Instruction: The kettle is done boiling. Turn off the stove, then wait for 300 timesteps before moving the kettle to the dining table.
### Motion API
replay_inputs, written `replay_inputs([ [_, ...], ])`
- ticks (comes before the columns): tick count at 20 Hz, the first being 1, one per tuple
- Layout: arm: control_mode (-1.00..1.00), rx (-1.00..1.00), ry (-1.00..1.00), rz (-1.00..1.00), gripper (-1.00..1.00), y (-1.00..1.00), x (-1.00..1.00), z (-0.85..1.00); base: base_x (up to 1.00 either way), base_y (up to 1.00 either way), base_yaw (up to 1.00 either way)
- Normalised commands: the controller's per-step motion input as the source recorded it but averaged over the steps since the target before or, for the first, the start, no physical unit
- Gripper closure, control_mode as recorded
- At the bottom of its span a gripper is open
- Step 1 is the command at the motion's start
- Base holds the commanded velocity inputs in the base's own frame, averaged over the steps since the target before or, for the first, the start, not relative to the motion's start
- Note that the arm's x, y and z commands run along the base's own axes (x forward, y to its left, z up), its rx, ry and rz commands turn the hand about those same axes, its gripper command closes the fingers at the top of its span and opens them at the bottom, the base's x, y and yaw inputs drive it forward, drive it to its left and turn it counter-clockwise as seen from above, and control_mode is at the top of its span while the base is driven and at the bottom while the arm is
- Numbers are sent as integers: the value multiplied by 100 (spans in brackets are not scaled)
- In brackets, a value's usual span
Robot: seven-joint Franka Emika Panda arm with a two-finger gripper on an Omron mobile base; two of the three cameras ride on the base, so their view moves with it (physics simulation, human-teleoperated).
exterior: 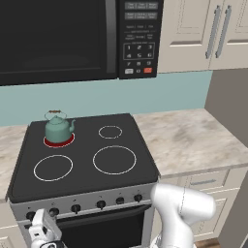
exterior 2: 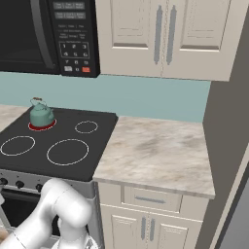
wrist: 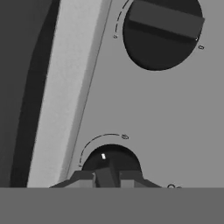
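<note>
The small squat teal-green kettle [exterior: 59,128] with its thin arched brownish handle is seen standing on the back-left burner of the black glass-top stove [exterior: 87,179], at about ten o'clock on the cooktop; that burner [exterior: 69,141] glows red beneath it, so the heat is judged to be on. In the right base view the same kettle [exterior 2: 41,115] sits at the far left rear. The two-finger gripper [wrist: 107,178] is pressed against the grey front panel, its dark fingertips [wrist: 83,178] drawn together on the ridge of a black knob [wrist: 111,162] at six o'clock in the hand view; the claw is closed on that knob. A second, larger-looking black knob [wrist: 162,31] with a raised bar is noted at one o'clock, untouched. The step in hand is judged to be turning this knob to its off mark: the grip is best kept square on the ridge, the wrist rolled about the knob's own axis without pulling outward, and the red glow checked afterwards. Which burner the gripped knob governs cannot be confirmed. The lower half of the knob is cut off, the dial markings are too faint to read, and in the left base view the hand [exterior: 42,231] is cropped at seven o'clock, so the fingers themselves are hidden there.
</note>
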Motion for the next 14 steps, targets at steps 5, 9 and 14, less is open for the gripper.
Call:
replay_inputs([
  [5,-100,18,0,-8,100,8,0,0,0,0,0],
  [9,-100,20,0,-9,100,5,2,0,0,0,0],
  [14,-100,17,0,-11,100,0,0,0,0,0,0],
])
